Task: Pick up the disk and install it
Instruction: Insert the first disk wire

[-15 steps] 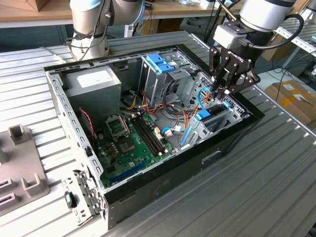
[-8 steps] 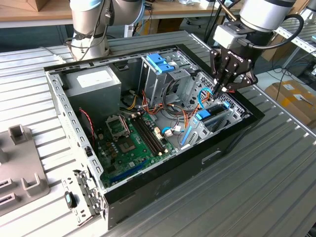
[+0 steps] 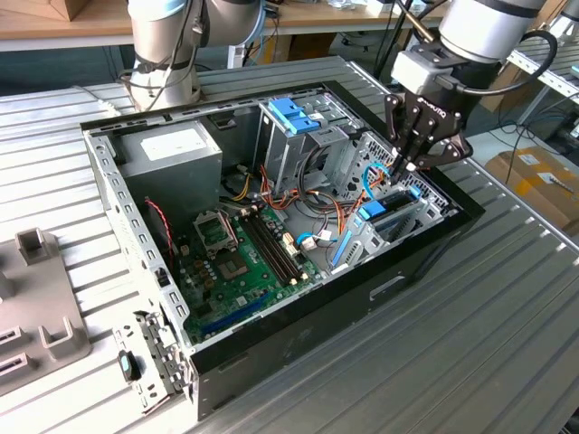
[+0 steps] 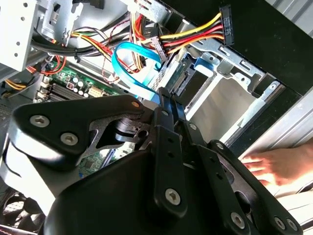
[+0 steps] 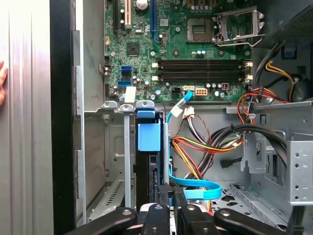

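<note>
Reaching down from above, the black two-finger gripper (image 3: 405, 168) hangs inside the black open computer case (image 3: 425, 262), over the metal drive bay at the end of the case on the exterior view's right. Its fingers are clenched: in both wrist views the two narrow fingertips (image 4: 165, 100) lie side by side with only a thin line between them, and they seem to hold something thin.

The disk (image 5: 148, 147), a flat rectangular hard drive with light-blue plastic rails, stands on its edge in this bay, directly under the gripper. In the first wrist view it looks like a dark slab with a light-blue plastic tab on its edge, and the fingertips are just beside that edge. I cannot tell whether they touch it. In the exterior view the blue tab of the disk (image 3: 374, 212) is just below the fingertips.

A light-blue flat cable (image 5: 195, 183) curves right up to the fingers, and a bundle of yellow, red and orange wires (image 4: 195, 34) lies a little farther from them. Beyond the bay, well apart from the gripper, are the green motherboard (image 3: 244, 262), the big grey power-supply box with a white label (image 3: 172, 149) and the blue plastic bracket on the metal drive cage (image 3: 294, 113).

The case rests on a ribbed silver-metal table (image 3: 507, 325). A person's hand (image 4: 279, 166) lies on this table outside the case wall, near the gripper.
</note>
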`<act>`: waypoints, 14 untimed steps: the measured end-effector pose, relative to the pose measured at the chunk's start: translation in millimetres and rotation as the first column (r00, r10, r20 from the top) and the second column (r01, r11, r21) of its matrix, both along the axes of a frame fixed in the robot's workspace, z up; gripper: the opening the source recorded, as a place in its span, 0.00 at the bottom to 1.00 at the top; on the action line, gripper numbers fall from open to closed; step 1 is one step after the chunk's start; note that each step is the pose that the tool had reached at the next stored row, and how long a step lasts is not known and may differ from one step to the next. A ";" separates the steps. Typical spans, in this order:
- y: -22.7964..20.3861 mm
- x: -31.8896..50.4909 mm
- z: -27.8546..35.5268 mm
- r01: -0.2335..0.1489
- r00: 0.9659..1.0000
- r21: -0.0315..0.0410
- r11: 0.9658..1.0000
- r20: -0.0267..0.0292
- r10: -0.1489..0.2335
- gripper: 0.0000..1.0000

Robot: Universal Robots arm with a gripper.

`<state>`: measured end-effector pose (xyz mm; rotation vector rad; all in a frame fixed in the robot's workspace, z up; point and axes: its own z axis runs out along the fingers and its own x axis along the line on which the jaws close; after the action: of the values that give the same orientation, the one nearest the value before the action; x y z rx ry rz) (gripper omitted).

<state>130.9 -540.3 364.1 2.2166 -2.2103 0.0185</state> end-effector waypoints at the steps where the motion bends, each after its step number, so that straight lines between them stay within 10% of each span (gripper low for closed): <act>1: -0.9 -0.6 -1.0 -0.003 1.000 0.000 1.000 0.001 0.003 0.16; 11: -5.0 -7.4 -8.3 -0.047 0.999 0.000 0.999 0.019 0.047 0.16; 14: -6.3 -10.8 -10.4 -0.056 0.998 -0.002 0.998 0.037 0.056 0.16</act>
<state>120.1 -546.6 353.6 2.2961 -2.1649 0.0614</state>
